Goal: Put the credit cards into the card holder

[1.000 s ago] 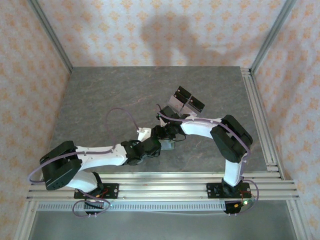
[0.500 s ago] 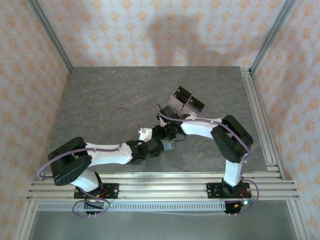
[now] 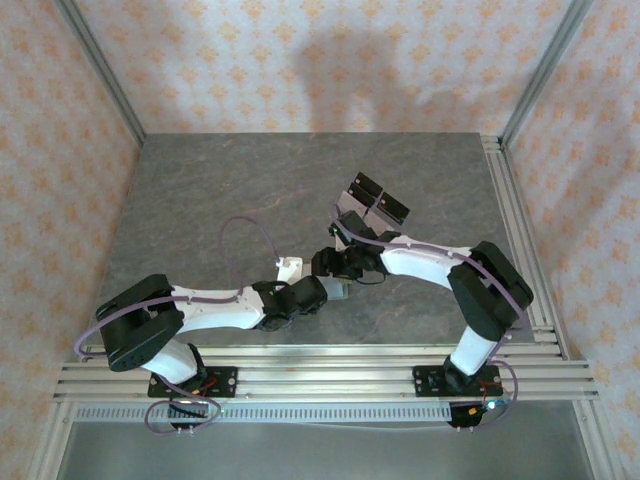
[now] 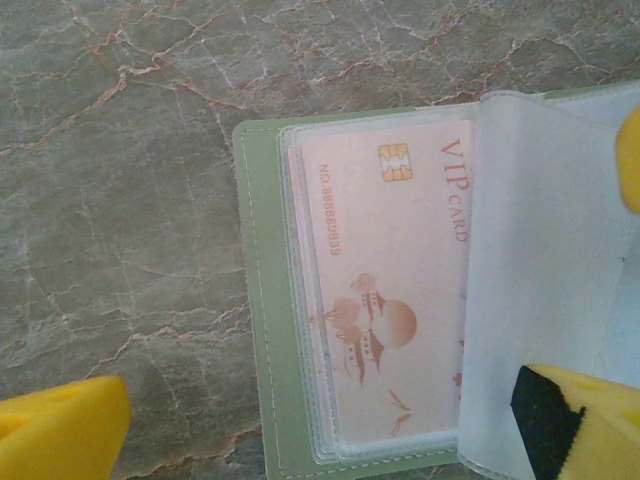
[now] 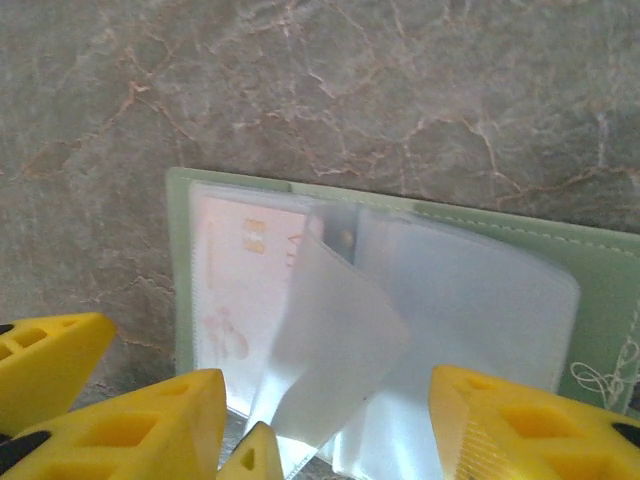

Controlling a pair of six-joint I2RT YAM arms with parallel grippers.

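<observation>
Open card holder on the grey marbled counter, as seen from above and from both wrists. The sage-green card holder lies unfolded, inside face up, near the middle of the counter. It is on the near side of a clear stand with black panels and directly beneath the two wrists, which meet over it from opposite sides. One pinkish credit card, printed "VIP CARD" with a gold chip and a reddish landscape motif, sits inside a clear pocket on the holder's left half in the left wrist view. A looser sleeve leaf overlaps the card's right edge. The left jaws stand at their widest and grip nothing. One yellow fingertip shows against bare counter beside the holder's lower left corner and the other shows over the clear sleeves at lower right, so holder and card lie between them. In the right wrist view the right jaws stand about half open, with nothing pinched between them. Their fingertips flank the holder's near edge, and the card lies just beyond the left-hand one. Between these jaws the sleeve leaf curls upward off the stack, its lower end close to a small yellow tip. Whether that tip touches the leaf cannot be told.
</observation>
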